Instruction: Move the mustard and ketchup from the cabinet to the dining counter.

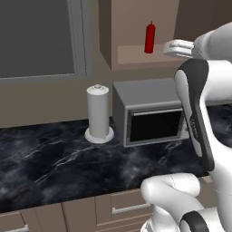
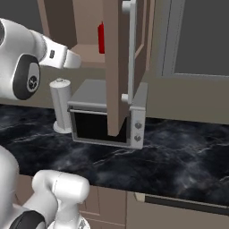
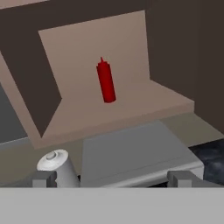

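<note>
Red ketchup half hidden behind open cabinet door

Open cabinet door, ketchup behind it, microwave beneath, paper towel roll

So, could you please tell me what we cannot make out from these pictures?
- Ketchup, right base view: mostly hidden behind the open cabinet door; a red sliver shows.
- Pincer, left base view: jaw spacing unclear, seen side-on; in the hand view its tips stand wide apart.
- Cabinet, right base view: its right part lies behind the open door panel.
- Microwave, left base view: right end hidden by the arm.
</note>
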